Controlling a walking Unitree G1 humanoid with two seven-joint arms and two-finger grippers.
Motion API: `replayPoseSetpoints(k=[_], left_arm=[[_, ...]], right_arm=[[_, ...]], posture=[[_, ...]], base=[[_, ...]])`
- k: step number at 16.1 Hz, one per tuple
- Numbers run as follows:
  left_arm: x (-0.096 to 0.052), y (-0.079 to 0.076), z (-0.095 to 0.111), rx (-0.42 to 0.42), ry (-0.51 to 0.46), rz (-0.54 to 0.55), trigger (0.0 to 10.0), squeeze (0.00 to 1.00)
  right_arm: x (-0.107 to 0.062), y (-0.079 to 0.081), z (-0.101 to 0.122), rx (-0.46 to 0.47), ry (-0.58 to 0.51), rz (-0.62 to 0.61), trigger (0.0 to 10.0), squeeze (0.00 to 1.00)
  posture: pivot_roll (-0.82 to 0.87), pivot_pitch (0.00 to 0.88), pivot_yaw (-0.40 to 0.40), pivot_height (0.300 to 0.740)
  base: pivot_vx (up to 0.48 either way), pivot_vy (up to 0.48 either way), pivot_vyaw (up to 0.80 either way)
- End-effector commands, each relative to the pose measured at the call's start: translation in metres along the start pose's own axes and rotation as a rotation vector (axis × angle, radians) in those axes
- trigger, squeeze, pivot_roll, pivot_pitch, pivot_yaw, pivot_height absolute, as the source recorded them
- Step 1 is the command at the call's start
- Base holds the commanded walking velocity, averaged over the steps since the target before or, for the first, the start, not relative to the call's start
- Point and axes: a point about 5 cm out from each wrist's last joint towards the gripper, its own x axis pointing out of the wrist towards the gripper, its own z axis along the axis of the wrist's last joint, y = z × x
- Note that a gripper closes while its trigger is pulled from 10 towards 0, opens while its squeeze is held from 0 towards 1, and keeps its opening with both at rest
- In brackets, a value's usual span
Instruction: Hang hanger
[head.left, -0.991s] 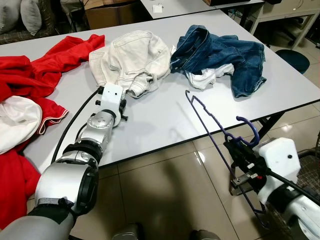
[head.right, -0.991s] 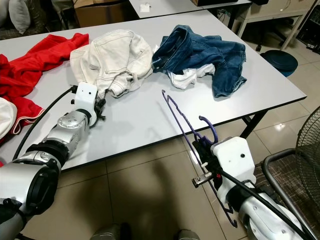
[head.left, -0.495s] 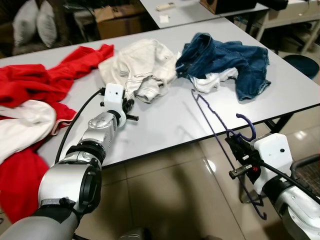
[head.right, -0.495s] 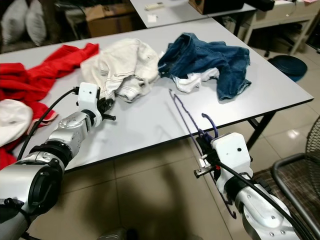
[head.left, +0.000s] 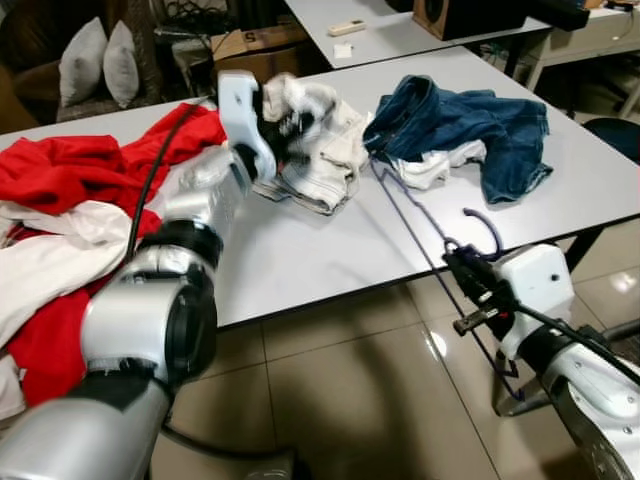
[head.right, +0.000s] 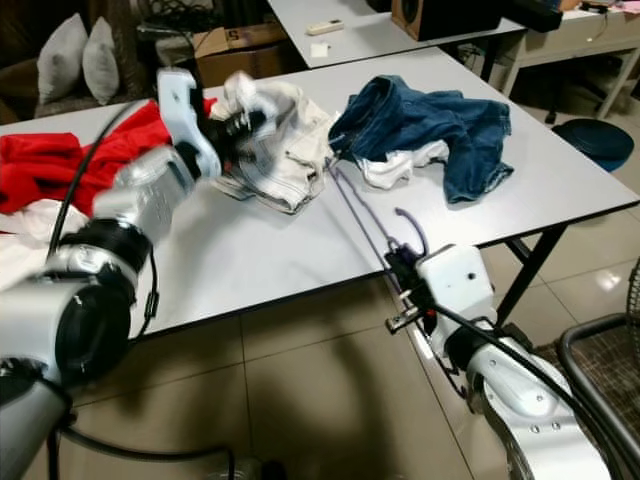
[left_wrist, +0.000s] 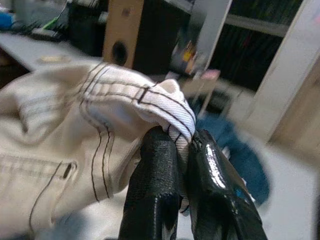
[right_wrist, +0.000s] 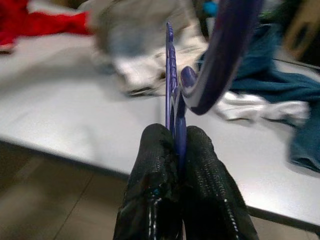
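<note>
Lifted off the table now, the left gripper (left_wrist: 182, 145) is raising the cream trousers (head.left: 320, 140).
Right gripper (right_wrist: 177, 137) is pinching the purple hanger (head.left: 420, 225) below its hook, tip reaching toward the trousers; hanging is seemingly not yet done.

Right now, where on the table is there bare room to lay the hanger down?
The bare grey table between the cream trousers and the near edge is free. The far side is crowded: red clothes, the trousers, jeans. A smaller patch lies right of the hanger.
</note>
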Motion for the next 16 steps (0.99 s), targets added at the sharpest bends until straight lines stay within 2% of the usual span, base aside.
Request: replayPoseSetpoints(k=[1, 2, 4, 5, 8, 9, 11, 13, 14, 16], left_arm=[[0.004, -0.004, 0.037, -0.008, -0.111, -0.035, 0.0, 0.0], [0.007, -0.008, 0.07, -0.103, -0.215, -0.052, 0.0, 0.0], [0.006, -0.011, 0.091, -0.181, -0.294, -0.071, 0.0, 0.0], [0.007, -0.017, 0.112, -0.243, -0.359, -0.102, 0.0, 0.0], [0.01, -0.027, 0.121, -0.255, -0.362, -0.154, 0.0, 0.0], [0.014, -0.035, 0.121, -0.262, -0.343, -0.202, 0.0, 0.0], [0.015, -0.04, 0.121, -0.273, -0.335, -0.233, 0.0, 0.0], [0.015, -0.044, 0.121, -0.257, -0.316, -0.27, 0.0, 0.0], [0.012, -0.043, 0.122, -0.221, -0.297, -0.301, 0.0, 0.0], [-0.002, -0.032, 0.118, -0.187, -0.245, -0.368, 0.0, 0.0]], right_arm=[[0.004, 0.005, 0.002, -0.01, -0.022, 0.046, 10.0, 0.0], [0.009, 0.007, 0.002, -0.016, -0.033, 0.073, 10.0, 0.0], [0.013, 0.01, 0.004, -0.014, -0.051, 0.093, 10.0, 0.0], [0.016, 0.017, 0.006, -0.002, -0.072, 0.146, 10.0, 0.0], [0.025, 0.023, 0.008, -0.003, -0.091, 0.194, 10.0, 0.0], [0.043, 0.02, 0.006, 0.008, -0.068, 0.155, 10.0, 0.0], [0.058, 0.014, 0.001, 0.04, -0.028, 0.097, 10.0, 0.0], [0.073, 0.005, -0.007, 0.106, 0.008, 0.011, 10.0, 0.0], [0.078, -0.004, -0.012, 0.185, 0.02, -0.066, 10.0, 0.0], [0.073, -0.024, -0.023, 0.265, 0.043, -0.174, 10.0, 0.0]], posture=[[-0.03, 0.0, 0.121, 0.74], [-0.02, 0.0, 0.114, 0.74], [-0.01, 0.0, 0.111, 0.74], [-0.01, 0.0, 0.11, 0.74], [-0.01, 0.0, 0.115, 0.74], [-0.01, 0.0, 0.117, 0.74], [-0.01, 0.0, 0.118, 0.74], [0.0, 0.0, 0.112, 0.74], [0.01, 0.0, 0.107, 0.74], [0.0, 0.0, 0.105, 0.74]], base=[[0.0, 0.0, 0.0], [0.0, 0.0, 0.0], [0.0, 0.0, 0.0], [0.0, 0.0, 0.0], [0.0, 0.0, 0.0], [0.0, 0.0, 0.0], [0.0, 0.0, 0.0], [0.0, 0.0, 0.0], [0.0, 0.0, 0.0], [0.0, 0.0, 0.0]])
